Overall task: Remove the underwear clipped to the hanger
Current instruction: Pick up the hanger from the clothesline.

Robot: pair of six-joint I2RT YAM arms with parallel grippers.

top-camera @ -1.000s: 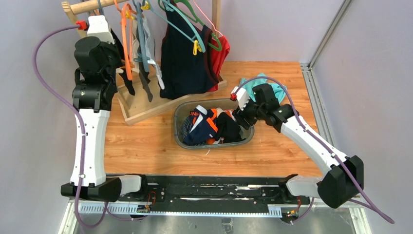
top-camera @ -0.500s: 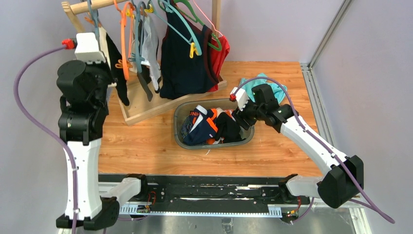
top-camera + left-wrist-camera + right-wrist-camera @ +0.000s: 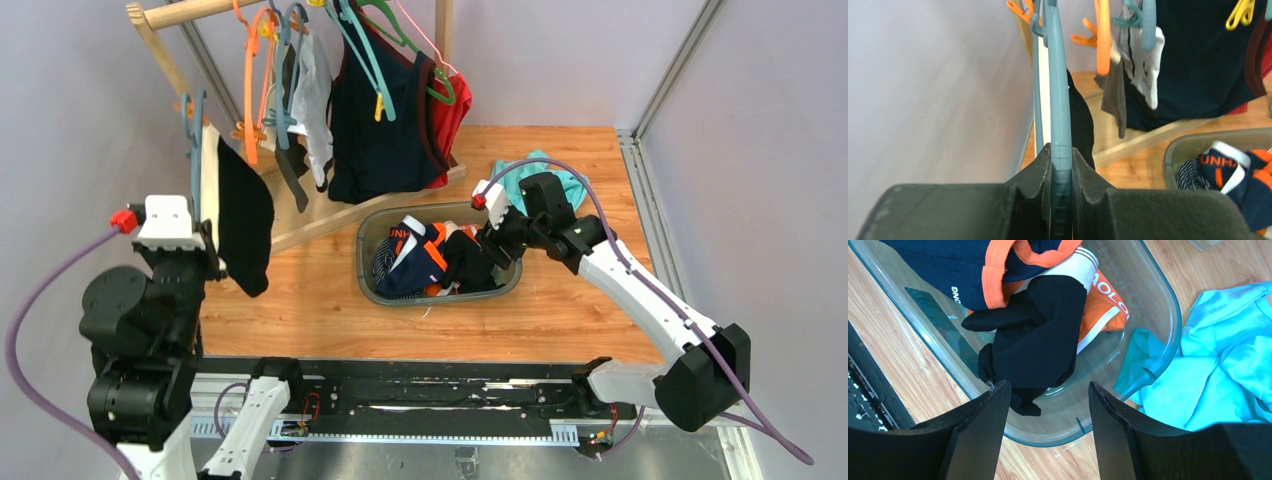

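Top external: left gripper point(image 3: 203, 245) is raised at the near-left, carrying a blue-grey hanger point(image 3: 193, 130) with the black underwear point(image 3: 245, 215) hanging from it, out left of the wooden rack point(image 3: 160, 15); right gripper point(image 3: 497, 243) sits at the right end of the basket point(image 3: 362, 250).

Left wrist: both fingers point(image 3: 1035, 170) are clenched flat on the hanger point(image 3: 1058, 100), with the black underwear point(image 3: 1080, 120) draped just behind it.

Right wrist: right gripper point(image 3: 1048, 387) is spread wide, grasping nothing, over the basket point(image 3: 1153, 300) rim above a black garment point(image 3: 1038, 340); a teal cloth point(image 3: 1208, 365) lies beside it.
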